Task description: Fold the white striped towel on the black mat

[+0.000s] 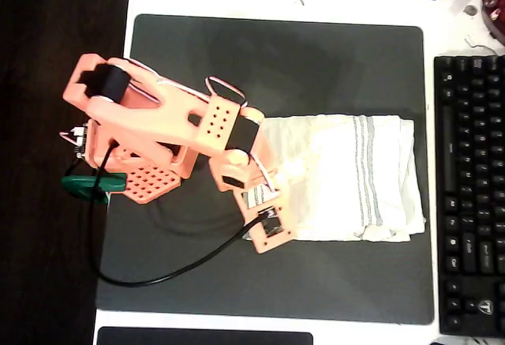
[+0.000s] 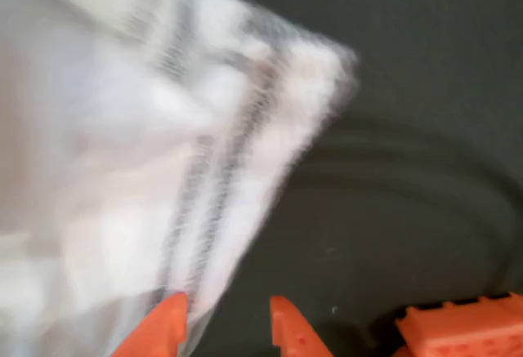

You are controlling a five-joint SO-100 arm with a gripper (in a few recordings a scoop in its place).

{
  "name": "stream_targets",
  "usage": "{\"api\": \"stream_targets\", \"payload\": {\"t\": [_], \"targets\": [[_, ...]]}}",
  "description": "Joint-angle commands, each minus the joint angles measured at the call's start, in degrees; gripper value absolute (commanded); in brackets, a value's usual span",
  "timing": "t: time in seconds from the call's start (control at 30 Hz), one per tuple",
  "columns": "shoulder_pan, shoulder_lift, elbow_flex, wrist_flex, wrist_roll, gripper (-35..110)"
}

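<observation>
The white striped towel point(image 1: 355, 179) lies folded into a rectangle on the right half of the black mat point(image 1: 276, 53), its grey stripes running top to bottom. My orange gripper point(image 1: 267, 203) hangs over the towel's lower left corner. In the wrist view the towel point(image 2: 122, 145) is blurred and spreads over the left, with one striped corner pointing toward the upper right over the mat point(image 2: 409, 169). My gripper point(image 2: 225, 320) is open. The left fingertip point(image 2: 167, 324) sits at the towel's edge, and bare mat shows between the two tips.
A black keyboard point(image 1: 473, 195) lies along the mat's right edge. A black cable point(image 1: 158, 278) loops across the mat's lower left. A green clamp point(image 1: 91, 185) holds the arm's base at the table's left edge. Small items line the top edge.
</observation>
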Motion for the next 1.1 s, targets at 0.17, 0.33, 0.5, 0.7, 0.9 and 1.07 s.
{"api": "stream_targets", "payload": {"t": [0.17, 0.33, 0.5, 0.7, 0.9, 1.07], "targets": [[-2.1, -2.9, 7.6, -9.1, -0.9, 13], [-3.7, -6.2, 8.4, -15.4, -1.1, 4], [-3.7, -5.0, 7.2, -14.5, -3.2, 0], [-0.4, 3.1, 1.9, -1.7, -7.6, 0], [2.5, 10.5, -10.8, 18.1, -9.3, 0], [1.5, 8.1, -27.3, 31.1, -5.8, 0]]}}
